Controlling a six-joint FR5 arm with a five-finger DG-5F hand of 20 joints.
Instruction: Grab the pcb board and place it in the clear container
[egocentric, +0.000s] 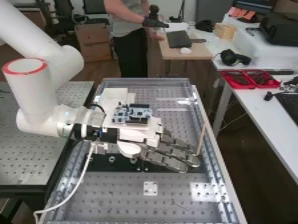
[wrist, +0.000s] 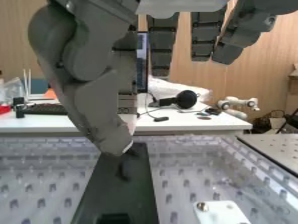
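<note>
Robot hand (egocentric: 174, 151) is over the bench, fingers extended and slightly spread, no grip on anything that I can see. Thumb (wrist: 93, 107) bends down in the wrist view, tip over the dark plate (egocentric: 100, 164); can't tell if it touches.

Circuit board (egocentric: 133, 114), blue with dark headers, overlaps the far side of the hand's white body in the high view. Can't tell if it sits on the hand or on something behind it. White block (egocentric: 114, 95) near it, toward the far end. Can't pick out the clear container for certain.

Thin stick (egocentric: 201, 137) leans near the fingertips. Small white plate (egocentric: 150, 188) with holes lies on the perforated surface (egocentric: 116, 202), nearer the high camera than the dark plate. White cable (egocentric: 81, 175) loops down from the wrist.

Further out: white desk (egocentric: 259, 107) alongside, with red trays (egocentric: 249, 79) and black headphones (egocentric: 233, 57). Wrist view adds a keyboard (wrist: 46, 109) and small white arm (wrist: 239, 103).
</note>
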